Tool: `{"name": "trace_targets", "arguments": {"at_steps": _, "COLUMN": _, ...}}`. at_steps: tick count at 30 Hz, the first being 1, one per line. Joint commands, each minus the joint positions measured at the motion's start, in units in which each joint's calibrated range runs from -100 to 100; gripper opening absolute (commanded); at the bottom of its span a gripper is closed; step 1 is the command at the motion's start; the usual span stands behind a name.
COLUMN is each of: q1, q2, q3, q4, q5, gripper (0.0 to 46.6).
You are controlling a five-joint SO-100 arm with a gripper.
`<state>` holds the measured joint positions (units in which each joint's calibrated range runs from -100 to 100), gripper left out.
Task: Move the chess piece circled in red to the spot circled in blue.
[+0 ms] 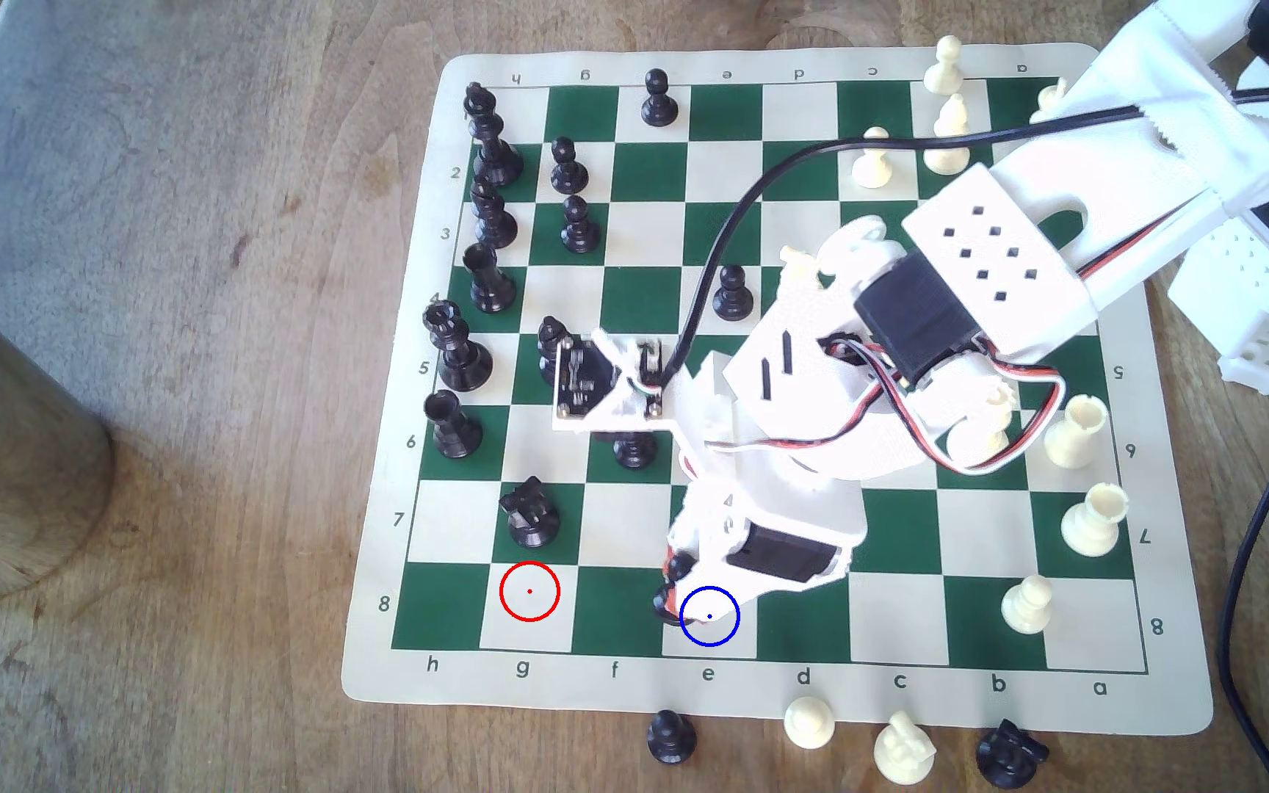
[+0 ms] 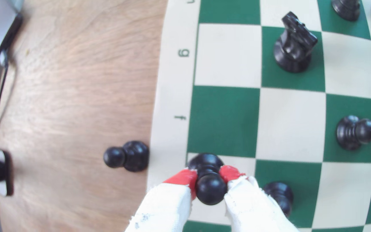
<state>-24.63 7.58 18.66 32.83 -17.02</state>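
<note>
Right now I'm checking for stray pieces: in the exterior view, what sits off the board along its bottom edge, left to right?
Black pawn → cream pawn → cream knight → black knight, all standing on the wooden table just below the mat.

A white 3D-printed robot arm [image 1: 998,290] reaches from the exterior view's far right across a green-and-cream roll-up chessboard mat [image 1: 784,686] lying on a wooden counter [image 1: 196,534]. Its jaws, red at the tips, sit at the near edge of the board around a small glossy black pawn [image 1: 671,595], which stands at the left rim of the thin blue circle [image 1: 709,616] drawn on the cream e8 square. The red circle [image 1: 530,591] on g8, further left, holds no piece. A black knight [image 1: 531,512] stands just beyond it on g7.
</note>
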Motion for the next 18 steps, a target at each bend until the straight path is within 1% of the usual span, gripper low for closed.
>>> {"name": "trace_targets", "arguments": {"at_steps": 1, "q1": -0.2, "q2": -0.6, "q3": -1.0, "q4": 0.0, "q5": 0.5, "gripper": 0.4}}
{"name": "trace_targets", "arguments": {"at_steps": 10, "q1": -0.8, "q2": 1.3, "q3": -1.3, "q4": 2.3, "q5": 2.2, "gripper": 0.5}}
{"name": "trace_targets", "arguments": {"at_steps": 18, "q1": -1.1, "q2": 2.4, "q3": -1.9, "q4": 2.4, "q5": 2.3, "gripper": 0.6}}
